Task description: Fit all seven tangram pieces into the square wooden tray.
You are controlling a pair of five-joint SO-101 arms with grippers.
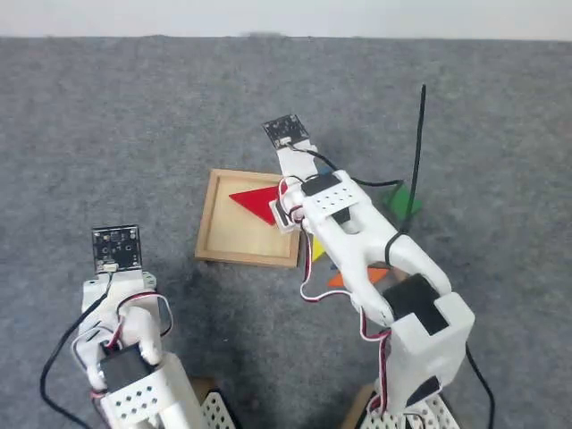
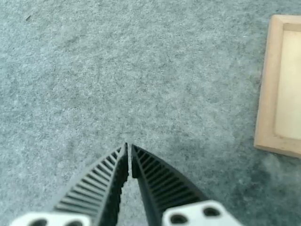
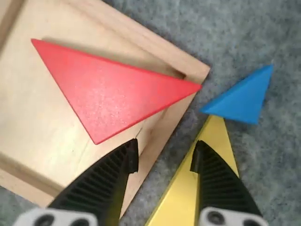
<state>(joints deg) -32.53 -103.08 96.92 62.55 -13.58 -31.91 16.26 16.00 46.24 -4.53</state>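
The square wooden tray (image 1: 214, 243) lies mid-table and holds a large red triangle (image 1: 257, 203). In the right wrist view, one tip of the red triangle (image 3: 113, 94) lies on the tray's rim (image 3: 164, 127) at a corner. My right gripper (image 3: 163, 157) hovers open over that rim, holding nothing. One fingertip is above the tray floor, the other above a yellow triangle (image 3: 207, 183) on the carpet. A small blue triangle (image 3: 242, 99) lies just beyond it. My left gripper (image 2: 128, 151) is shut and empty over bare carpet, well short of the tray (image 2: 270, 94).
Yellow (image 1: 316, 248), orange (image 1: 357, 277) and green (image 1: 404, 198) pieces lie on the grey carpet beside the tray, partly hidden under the right arm (image 1: 357, 241). A black cable (image 1: 416, 152) rises near the green piece. The left arm (image 1: 125, 349) sits near the front left.
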